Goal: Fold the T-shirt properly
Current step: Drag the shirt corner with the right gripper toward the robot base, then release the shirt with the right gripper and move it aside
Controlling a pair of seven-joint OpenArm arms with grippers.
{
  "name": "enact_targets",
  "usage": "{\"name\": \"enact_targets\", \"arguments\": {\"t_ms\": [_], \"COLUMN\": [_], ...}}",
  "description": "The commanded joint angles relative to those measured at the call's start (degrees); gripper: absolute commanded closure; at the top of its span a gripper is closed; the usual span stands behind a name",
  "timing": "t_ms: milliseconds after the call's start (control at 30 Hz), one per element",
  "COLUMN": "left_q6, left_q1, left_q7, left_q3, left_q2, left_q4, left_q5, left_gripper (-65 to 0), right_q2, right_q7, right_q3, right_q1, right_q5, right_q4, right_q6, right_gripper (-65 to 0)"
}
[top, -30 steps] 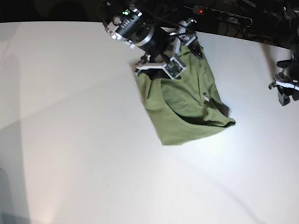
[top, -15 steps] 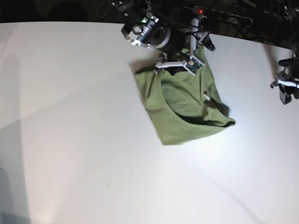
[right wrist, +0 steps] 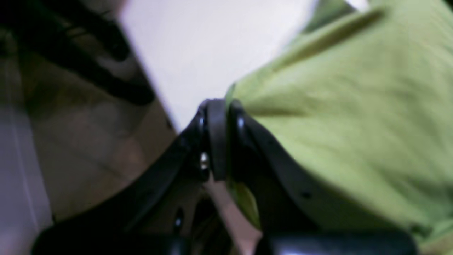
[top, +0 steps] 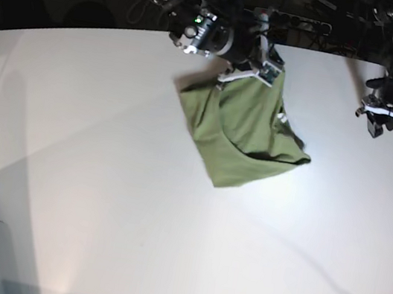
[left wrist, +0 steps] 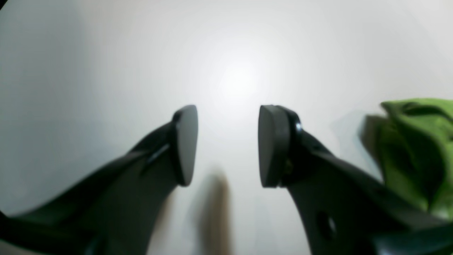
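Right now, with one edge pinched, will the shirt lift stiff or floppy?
Likely floppy: the shirt lies wrinkled and bunched, and only the right gripper pinches an edge, so the rest should sag. Probably light, thin fabric. It may slide on the smooth table.

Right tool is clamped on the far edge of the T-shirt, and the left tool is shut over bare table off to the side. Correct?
Not quite. The left tool is open, not shut: the left wrist view shows a clear gap between its pads over the bare table. The rest holds: the right tool is clamped on the T-shirt.
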Motion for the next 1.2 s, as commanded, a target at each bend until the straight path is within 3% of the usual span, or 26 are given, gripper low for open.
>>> {"name": "enact_targets", "arguments": {"t_ms": [0, 400, 767, 867, 1067, 1167], "left_q6": [-0.1, -0.1, -0.1, -0.1, -0.1, -0.1], "left_q1": [0.0, -0.1, 0.4, 1.6, 1.3, 1.1], "left_q7": [-1.3, -1.3, -1.3, -1.3, 2.0, 2.2], "left_q3": [-0.1, -0.1, 1.3, 1.4, 3.2, 3.2], "left_q2": [-0.6, -0.6, -0.5, 2.0, 3.5, 3.5], "left_q4": [0.7, 1.0, 4.9, 8.2, 10.9, 10.7], "left_q5": [-0.4, -0.6, -0.7, -0.7, -0.7, -0.7], "left_gripper": [-26.8, -26.9, -27.3, -27.3, -27.3, -27.3], "right_q2": [-0.1, 0.9, 1.9, 4.9, 8.8, 8.8], "right_q7": [1.5, 1.2, 3.6, 7.5, 8.6, 8.6], "right_q3": [-1.3, -3.5, -3.1, -2.5, 3.6, 7.9], "right_q1": [0.6, 1.9, 1.6, 1.3, -0.3, -2.2], "right_q5": [1.0, 1.0, 1.1, 1.2, 1.3, 1.3], "right_q4": [1.4, 1.8, 4.7, 9.4, 15.9, 15.9], "right_q6": [-0.1, 0.0, -0.1, -0.1, -0.2, -0.2], "right_gripper": [-0.1, -0.5, -30.8, -36.6, -39.9, -39.9]}}
